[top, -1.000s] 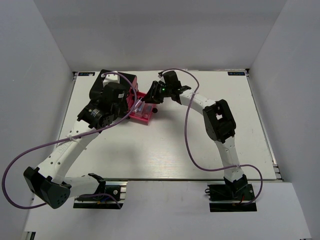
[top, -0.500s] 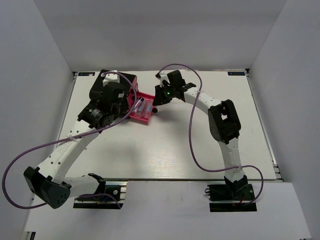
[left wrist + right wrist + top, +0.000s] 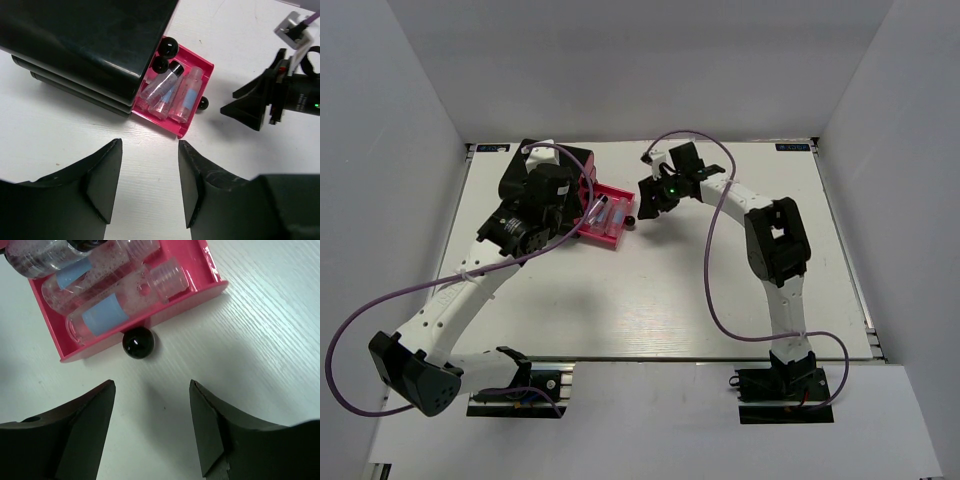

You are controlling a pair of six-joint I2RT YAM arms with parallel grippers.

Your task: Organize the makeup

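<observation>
Three small clear bottles (image 3: 107,310) of the makeup lie side by side in a pink drawer (image 3: 200,270) pulled out of the black box (image 3: 90,45). The left wrist view shows the same bottles (image 3: 172,90), one with a black cap. A round black knob (image 3: 138,343) sits on the drawer's front. My right gripper (image 3: 151,385) stands open just off the knob, touching nothing. My left gripper (image 3: 149,142) is open over bare table at the drawer's (image 3: 159,120) near corner, holding nothing. No other makeup is in view.
In the top view the left arm covers much of the black box (image 3: 570,160); the drawer (image 3: 610,235) sticks out toward the right gripper (image 3: 646,200). Two more black knobs (image 3: 167,47) show beside the box. White walls surround the table.
My right gripper has opened wide and drawn back to the right, away from the drawer's knob. My left gripper's jaws have widened a little; the left arm stays in place.
</observation>
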